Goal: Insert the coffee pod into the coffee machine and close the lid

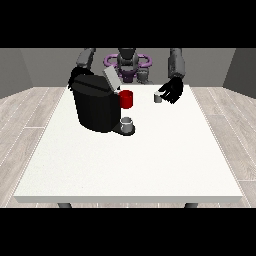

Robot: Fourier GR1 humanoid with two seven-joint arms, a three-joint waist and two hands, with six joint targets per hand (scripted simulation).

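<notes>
Grey and small, the cylindrical coffee pod [158, 98] sits at the fingertips of the black hand at the view's right [172, 90], on the side of that hand that faces the middle of the table; the hand's fingers point down and inward towards the pod and appear to touch it, but whether they curl round it or merely rest against it cannot be told. The pod is at the level of the large white table [150, 160], and whether it stands on the surface or is lifted just clear of it cannot be told either. Well apart from this hand, across towards the view's left, stands the bulky black coffee machine [95, 107] with its grey lid [111, 79] tilted up and open. Between the hand and the machine, just beside the machine's upper front, shows a red cylindrical part [127, 99], and below it a small grey cup [128, 124] stands on the machine's dark base. The other black hand at the view's left [75, 77] is mostly hidden behind the machine's top rear corner, so the state of its fingers cannot be told.
</notes>
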